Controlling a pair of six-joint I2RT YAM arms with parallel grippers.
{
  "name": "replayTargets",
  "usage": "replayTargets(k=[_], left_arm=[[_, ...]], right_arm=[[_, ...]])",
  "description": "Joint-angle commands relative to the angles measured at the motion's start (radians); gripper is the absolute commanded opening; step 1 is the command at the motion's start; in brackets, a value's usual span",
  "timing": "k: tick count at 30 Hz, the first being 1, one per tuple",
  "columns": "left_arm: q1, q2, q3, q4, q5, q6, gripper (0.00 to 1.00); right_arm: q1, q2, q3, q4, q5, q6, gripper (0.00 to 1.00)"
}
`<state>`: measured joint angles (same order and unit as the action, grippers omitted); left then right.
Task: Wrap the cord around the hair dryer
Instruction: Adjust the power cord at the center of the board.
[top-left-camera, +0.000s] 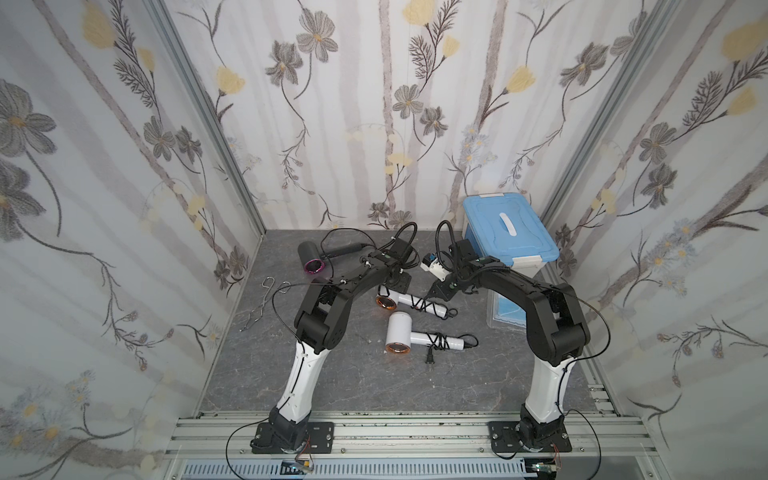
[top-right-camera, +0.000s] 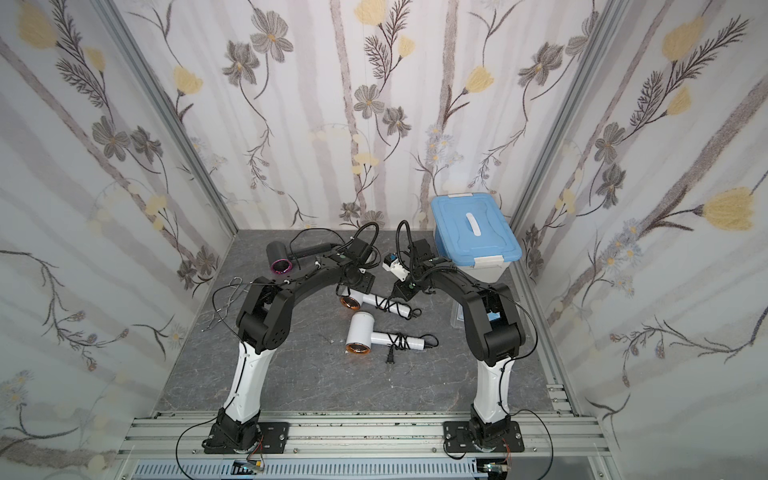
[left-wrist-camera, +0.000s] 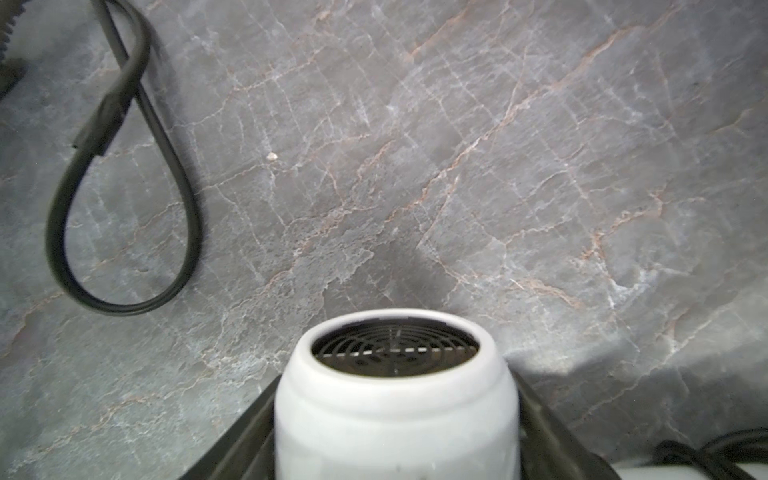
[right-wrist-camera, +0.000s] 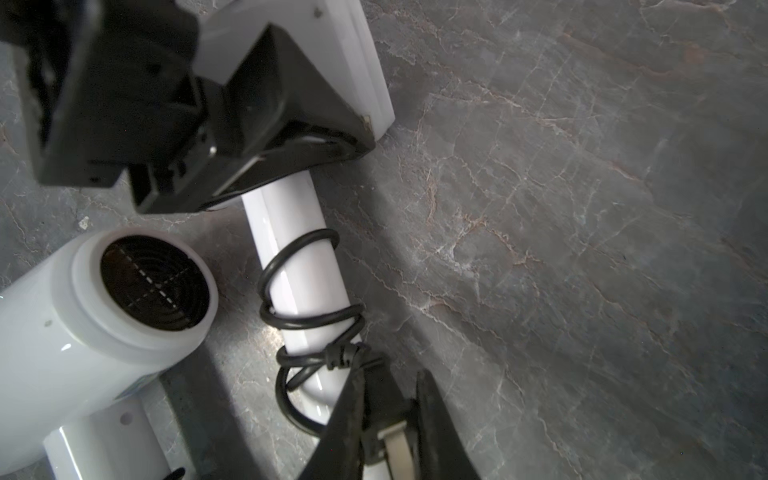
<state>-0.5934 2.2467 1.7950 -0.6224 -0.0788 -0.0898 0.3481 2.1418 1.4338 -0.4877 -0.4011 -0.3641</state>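
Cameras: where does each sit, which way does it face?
Top views: high over the arm bases, looking down toward the back wall; left arm and right arm whole in both.
Left wrist: on the left arm, looking along the left gripper over the table; fingers flank the far white hair dryer.
Right wrist: on the right arm, looking past the right gripper at that dryer's wrapped cord; left gripper shows too.
Shared: every view shows the far white hair dryer.

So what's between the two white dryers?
Just bare grey table between the far white hair dryer and the near white hair dryer, in both top views.
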Motion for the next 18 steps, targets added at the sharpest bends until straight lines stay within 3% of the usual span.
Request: replayTargets(k=[1,4,6,8,12,18], left_arm=[[-0.002,0.011,-0.003,-0.288,0.056,0.033,0.00],[-0.001,0.019,0.023,-0.315,0.054,0.010,0.01],[0.000,0.026,0.043,-0.328,0.052,-0.001,0.22],[0.001,0.031,0.061,-0.335,0.053,-0.011,0.37],[0.006,0.030,0.094,-0.349,0.049,-0.030,0.64],[0.005,0.016,0.113,-0.355,0.042,-0.054,0.97]], right_arm=[[-0.003,0.055,0.008,0.023,0.195,-0.003,0.03],[-0.004,0.060,-0.004,0.011,0.161,0.001,0.13],[-0.003,0.054,-0.017,0.008,0.138,0.004,0.25],[-0.004,0.045,-0.030,0.009,0.115,0.007,0.32],[-0.003,0.024,-0.044,0.014,0.075,0.016,0.34],[-0.004,-0.004,-0.043,0.019,0.053,0.031,0.35]])
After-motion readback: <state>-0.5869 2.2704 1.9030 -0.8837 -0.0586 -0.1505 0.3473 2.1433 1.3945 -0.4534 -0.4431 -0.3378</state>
